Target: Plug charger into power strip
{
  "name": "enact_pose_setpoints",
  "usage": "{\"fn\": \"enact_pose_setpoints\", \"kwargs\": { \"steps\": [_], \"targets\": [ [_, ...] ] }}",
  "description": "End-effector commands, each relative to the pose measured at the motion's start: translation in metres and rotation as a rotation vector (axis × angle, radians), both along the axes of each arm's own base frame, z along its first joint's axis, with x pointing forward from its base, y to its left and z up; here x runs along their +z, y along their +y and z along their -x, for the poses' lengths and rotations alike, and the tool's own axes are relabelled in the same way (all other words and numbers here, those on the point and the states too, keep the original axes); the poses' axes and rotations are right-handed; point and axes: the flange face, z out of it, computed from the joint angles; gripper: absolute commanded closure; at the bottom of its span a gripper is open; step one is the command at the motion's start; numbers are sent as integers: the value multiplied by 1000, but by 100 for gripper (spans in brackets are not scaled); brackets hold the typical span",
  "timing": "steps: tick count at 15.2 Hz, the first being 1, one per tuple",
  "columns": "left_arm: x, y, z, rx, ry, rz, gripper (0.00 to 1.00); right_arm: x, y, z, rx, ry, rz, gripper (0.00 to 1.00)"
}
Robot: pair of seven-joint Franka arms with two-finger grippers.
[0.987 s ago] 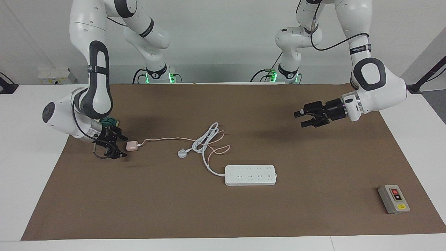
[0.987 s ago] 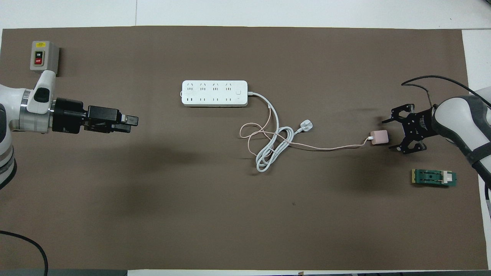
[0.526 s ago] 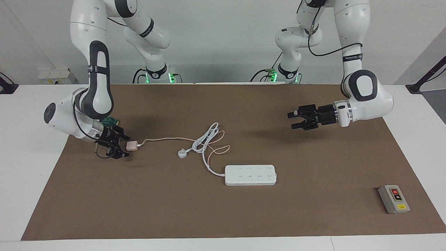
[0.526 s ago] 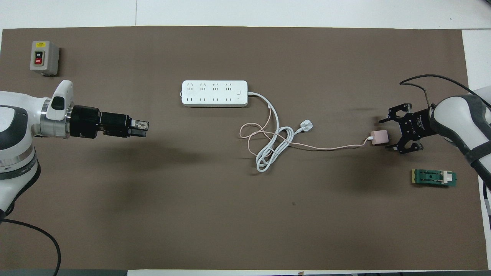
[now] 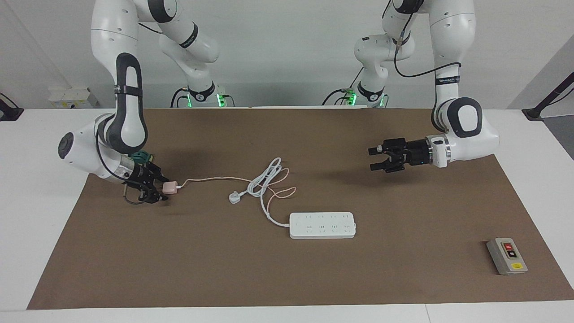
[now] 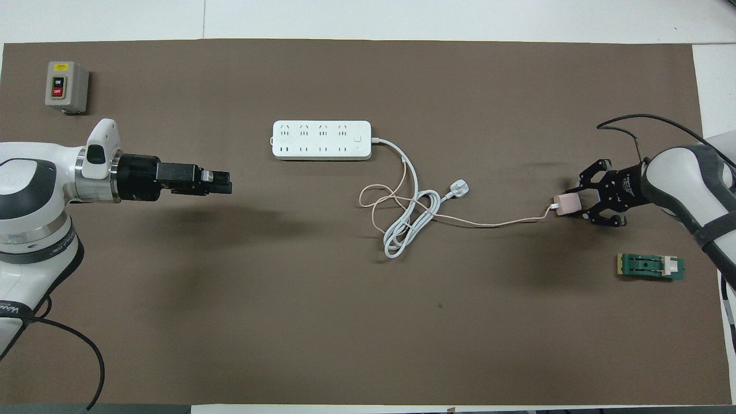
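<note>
The pale-pink charger (image 5: 170,187) (image 6: 567,204) lies on the brown mat toward the right arm's end, and its thin pink cable runs toward the middle. My right gripper (image 5: 158,186) (image 6: 582,200) is open and low at the mat, with its fingertips on either side of the charger's end that is away from the cable. The white power strip (image 5: 323,225) (image 6: 321,140) lies flat mid-table, farther from the robots than the charger. My left gripper (image 5: 371,159) (image 6: 225,184) is open and empty, in the air over bare mat toward the left arm's end.
The strip's thick white cord coils beside the pink cable and ends in a white three-pin plug (image 5: 234,197) (image 6: 459,187). A grey button box (image 5: 506,256) (image 6: 64,86) stands at the left arm's end. A small green part (image 6: 651,267) lies near the right gripper.
My right gripper has moved up to the charger, so its fingers now flank it. My left arm has swung its gripper toward the middle of the table.
</note>
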Motion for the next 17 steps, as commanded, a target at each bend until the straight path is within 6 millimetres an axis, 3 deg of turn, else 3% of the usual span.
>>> {"fn": "enact_pose_setpoints", "kwargs": {
  "steps": [1,6,7,11,13,17],
  "targets": [
    [1,-18,-6,-19,-21,39,0,-1,17,0,2,-12,-6,100],
    [6,-52,-25,23,-27,151,0,10,30,-10,9,-14,-7,100],
    [10,-58,-28,16,-40,149,0,18,43,-17,17,-12,-7,100],
    [4,-77,-27,25,-41,134,0,86,92,-49,29,20,-12,100],
    [3,-97,-27,38,-45,140,0,120,118,-58,42,11,1,100],
    [-15,-115,-39,50,-116,142,0,162,188,-66,19,-4,15,100]
  ]
}}
